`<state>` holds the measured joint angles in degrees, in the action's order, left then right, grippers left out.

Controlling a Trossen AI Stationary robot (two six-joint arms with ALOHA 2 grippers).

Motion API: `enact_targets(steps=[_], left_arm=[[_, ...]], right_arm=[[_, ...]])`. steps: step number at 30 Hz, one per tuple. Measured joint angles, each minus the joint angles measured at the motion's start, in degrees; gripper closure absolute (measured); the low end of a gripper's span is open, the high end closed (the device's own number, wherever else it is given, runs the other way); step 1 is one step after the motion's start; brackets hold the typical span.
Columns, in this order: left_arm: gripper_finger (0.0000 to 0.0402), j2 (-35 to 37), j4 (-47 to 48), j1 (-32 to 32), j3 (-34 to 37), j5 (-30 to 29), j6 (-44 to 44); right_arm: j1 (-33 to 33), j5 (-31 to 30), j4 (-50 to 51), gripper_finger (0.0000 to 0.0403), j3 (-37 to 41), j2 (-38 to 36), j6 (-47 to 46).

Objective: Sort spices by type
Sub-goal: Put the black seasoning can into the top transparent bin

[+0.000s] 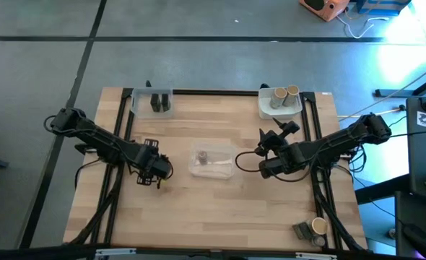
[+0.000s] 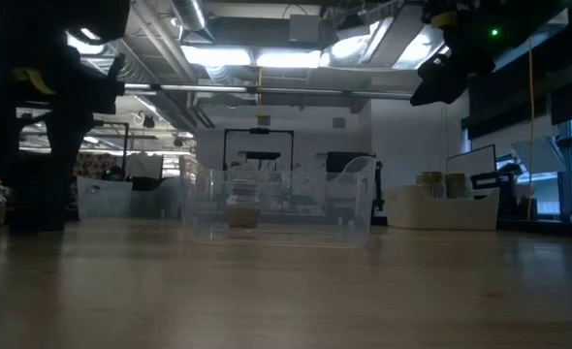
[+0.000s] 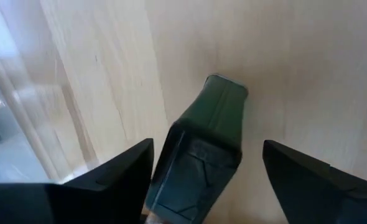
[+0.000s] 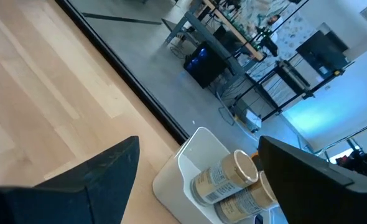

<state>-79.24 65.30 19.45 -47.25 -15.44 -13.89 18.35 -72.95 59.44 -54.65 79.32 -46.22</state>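
A dark grey-green blocky spice container [image 3: 202,149] is on the bare wood at the table's left middle. My left gripper [image 1: 155,173] is open low over it, one finger on each side [image 3: 208,146]. My right gripper [image 1: 265,155] is open and empty, raised above the table right of the clear tray [image 1: 213,162]. That tray holds one small grey-brown jar [image 1: 203,156]. Two dark blocky containers [image 1: 159,102] stand in the far-left tray. Two tan cylinders [image 1: 285,94] stand in the white far-right tray [image 4: 183,162].
A dark container [image 1: 302,230] and a tan cylinder [image 1: 318,226] sit at the table's near right corner. Black frame rails [image 1: 126,123] run along the table's left, far and right sides. Bare wood [image 1: 213,209] lies between the clear tray and the near edge.
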Motion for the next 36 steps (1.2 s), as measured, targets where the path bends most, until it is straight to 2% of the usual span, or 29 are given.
enact_targets(steps=[8,13,20,27,30,36], left_arm=[[0.0228,0.0,-0.2,-1.9,0.2,0.1,-2.1],[0.0289,0.1,-0.2,-3.3,0.1,2.2,-6.1],[0.0289,0.0,0.6,-6.1,-1.1,5.5,-15.0],[0.0282,1.2,3.3,-9.6,-6.4,4.7,-18.1],[0.0286,2.8,4.3,-11.1,-8.1,2.5,-17.5],[0.0284,8.1,8.0,-15.5,-10.9,-6.0,-18.7]], right_arm=[[0.0,-0.9,0.0,0.0075,0.0,0.1,0.0],[0.0,-0.9,0.0,0.0075,0.0,0.1,0.0],[0.0,-0.9,0.0,0.0075,0.0,0.1,0.0],[0.0,-1.0,0.0,0.0075,0.0,0.1,0.0],[0.0,-1.0,0.0,0.0075,0.0,0.1,0.0],[0.0,-1.0,0.0,0.0075,0.0,0.1,0.0]])
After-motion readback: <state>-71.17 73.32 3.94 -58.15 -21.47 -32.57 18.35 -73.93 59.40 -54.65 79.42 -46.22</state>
